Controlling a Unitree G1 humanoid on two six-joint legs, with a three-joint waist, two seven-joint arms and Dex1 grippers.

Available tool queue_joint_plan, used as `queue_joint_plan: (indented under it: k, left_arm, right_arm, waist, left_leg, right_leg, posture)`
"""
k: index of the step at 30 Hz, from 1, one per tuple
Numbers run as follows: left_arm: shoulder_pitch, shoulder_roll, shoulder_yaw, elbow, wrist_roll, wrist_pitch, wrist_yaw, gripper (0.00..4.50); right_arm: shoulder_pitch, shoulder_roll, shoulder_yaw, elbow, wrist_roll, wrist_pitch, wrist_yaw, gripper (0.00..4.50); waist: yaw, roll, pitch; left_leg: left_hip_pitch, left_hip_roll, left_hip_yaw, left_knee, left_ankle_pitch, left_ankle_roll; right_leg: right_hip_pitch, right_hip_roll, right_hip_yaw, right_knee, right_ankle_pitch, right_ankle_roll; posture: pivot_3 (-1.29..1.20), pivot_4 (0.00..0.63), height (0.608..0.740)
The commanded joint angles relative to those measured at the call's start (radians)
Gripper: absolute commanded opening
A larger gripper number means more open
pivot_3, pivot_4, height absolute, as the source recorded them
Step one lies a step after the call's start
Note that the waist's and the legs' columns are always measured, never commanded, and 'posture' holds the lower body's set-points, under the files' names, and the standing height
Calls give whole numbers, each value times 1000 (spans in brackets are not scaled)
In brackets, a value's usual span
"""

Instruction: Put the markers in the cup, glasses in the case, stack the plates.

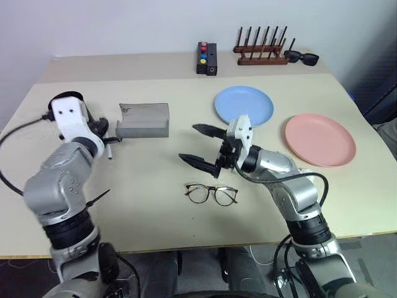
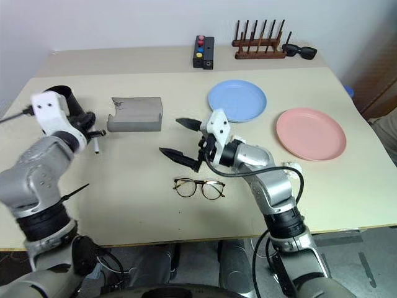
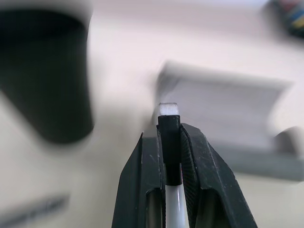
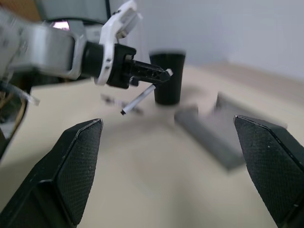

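We see the left gripper (image 4: 159, 76) clamped on a marker (image 4: 141, 98) lifted off the table (image 1: 155, 205) beside the cup (image 4: 168, 78), while the right gripper (image 1: 201, 146) hovers spread wide above the glasses (image 1: 211, 194)

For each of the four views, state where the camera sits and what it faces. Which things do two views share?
Left and right eye: head cameras looking down over both arms at the table.
Left wrist: along the left gripper, shut on a marker, toward the cup and case.
Right wrist: between the open right gripper fingers, toward the left gripper.
Shared: cup, case.
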Motion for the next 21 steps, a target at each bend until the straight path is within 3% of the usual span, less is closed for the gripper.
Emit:
queue_joint_plan:
  k: [1,8,14,21]
  left_arm:
    - [-34,60,49,-5,18,-290,-30,28]
    - [-159,142,17,325,191,-744,115,28]
    - [-263,181,-22,752,284,-1136,199,28]
    - [-333,228,-46,1072,293,-1379,239,28]
  right_arm:
    - [-49,15,-25,-23,41,-3,7,4500]
    - [-75,51,-10,2,54,-10,13,4500]
    - [-77,82,-2,11,52,-17,8,4500]
    - [-62,97,-13,-16,67,-4,-15,4500]
  waist:
    - [4,0,0]
    - [8,0,0]
    - [3,0,0]
    - [2,0,0]
  left_leg:
    - [0,0,0,0,0,0]
    - [0,0,0,0,0,0]
    - [0,0,0,0,0,0]
    - [0,0,0,-1,0,0]
  right_leg:
    - [0,0,0,0,0,0]
    - [1,0,0,-1,0,0]
    - [0,0,0,-1,0,0]
    - [-1,0,0,0,0,0]
  posture:
    - [0,150,739]
    - [0,150,739]
    - [0,150,739]
    - [0,150,739]
